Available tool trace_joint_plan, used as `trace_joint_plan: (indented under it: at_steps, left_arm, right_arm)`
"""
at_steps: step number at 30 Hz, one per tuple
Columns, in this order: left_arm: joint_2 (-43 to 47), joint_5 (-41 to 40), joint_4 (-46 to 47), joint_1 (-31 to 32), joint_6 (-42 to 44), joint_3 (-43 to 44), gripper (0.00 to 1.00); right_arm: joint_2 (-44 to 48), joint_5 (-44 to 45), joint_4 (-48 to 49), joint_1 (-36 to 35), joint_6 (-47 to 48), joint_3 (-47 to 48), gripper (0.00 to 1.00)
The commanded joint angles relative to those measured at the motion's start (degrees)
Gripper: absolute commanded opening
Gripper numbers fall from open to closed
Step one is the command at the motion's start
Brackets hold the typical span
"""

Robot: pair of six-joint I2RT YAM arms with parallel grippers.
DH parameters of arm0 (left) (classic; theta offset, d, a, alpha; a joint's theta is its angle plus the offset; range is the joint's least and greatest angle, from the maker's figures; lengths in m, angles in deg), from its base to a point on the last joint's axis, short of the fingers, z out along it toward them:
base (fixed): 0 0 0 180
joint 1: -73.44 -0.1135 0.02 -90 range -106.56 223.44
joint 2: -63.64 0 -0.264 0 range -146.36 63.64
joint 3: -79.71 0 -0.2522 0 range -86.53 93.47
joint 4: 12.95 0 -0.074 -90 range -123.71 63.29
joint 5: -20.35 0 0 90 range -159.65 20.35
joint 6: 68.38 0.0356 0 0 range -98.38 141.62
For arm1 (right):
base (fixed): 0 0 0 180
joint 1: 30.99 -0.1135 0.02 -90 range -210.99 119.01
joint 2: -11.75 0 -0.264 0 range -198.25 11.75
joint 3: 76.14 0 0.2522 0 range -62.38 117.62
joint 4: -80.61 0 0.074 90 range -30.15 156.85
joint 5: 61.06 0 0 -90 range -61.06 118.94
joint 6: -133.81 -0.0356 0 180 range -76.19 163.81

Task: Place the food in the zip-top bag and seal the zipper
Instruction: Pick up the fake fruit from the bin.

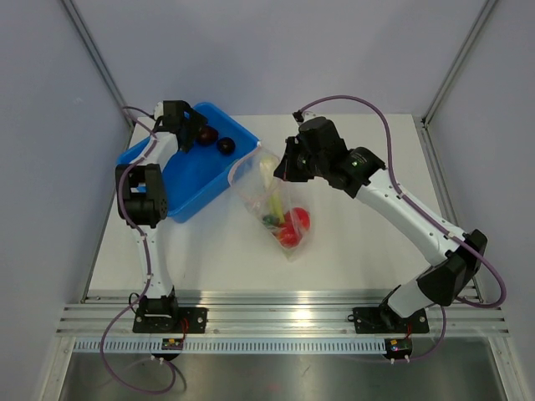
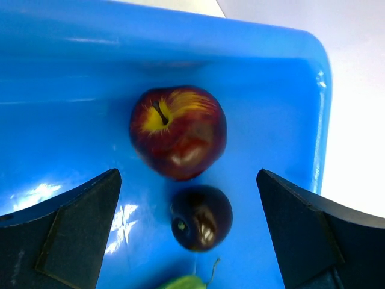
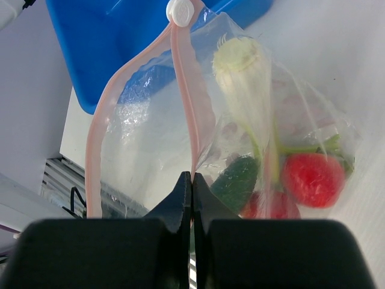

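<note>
Left gripper (image 2: pixel 187 179) is hanging wide apart over apple (image 2: pixel 178 132) and dark fruit (image 2: pixel 201 217); round shapes risk squirting out. Right gripper (image 3: pixel 191 178) is clamping the zipper (image 3: pixel 183 90).

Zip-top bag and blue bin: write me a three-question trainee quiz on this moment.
1. True or false: the left gripper, above the apple in the blue bin, is shut.
2. What does the right gripper pinch? A the apple; B the zipper; C the blue bin.
3. Fill in: the mouth of the zip-top bag is ___ (sealed or open).
Key: 1 false, its jaws are wide apart and hold nothing. 2 B. 3 open, the two zipper strips stand apart.
</note>
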State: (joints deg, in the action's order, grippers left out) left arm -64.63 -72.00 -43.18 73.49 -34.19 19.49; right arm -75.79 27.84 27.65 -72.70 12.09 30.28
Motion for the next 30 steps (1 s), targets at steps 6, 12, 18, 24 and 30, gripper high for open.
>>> trace_joint_plan:
  at_steps: [6, 12, 18, 24, 30]
  left_arm:
    - [-4.27, -2.66, 6.19, -0.05, -2.11, 2.61, 0.98]
    - [-5.85, -3.45, 8.03, 0.03, -2.55, 2.61, 0.98]
    - [-7.79, -3.28, 8.82, 0.03, -2.02, 4.28, 0.96]
    - [-8.66, -2.75, 10.14, -0.05, -1.49, 4.20, 0.93]
    - [-9.11, -2.48, 11.72, 0.03, -0.53, 3.23, 0.79]
  right_arm:
    - [-1.75, -0.57, 0.09, 0.32, 0.88, 2.79, 0.00]
    - [-3.24, -0.92, -0.35, 0.41, 0.96, 3.75, 0.00]
    - [-3.07, -0.74, -1.14, 0.41, 0.96, 4.11, 0.00]
    - [-3.86, -1.00, -1.23, 0.41, 0.44, 4.02, 0.00]
    - [-4.38, -1.18, -1.23, 0.41, 0.26, 4.19, 0.00]
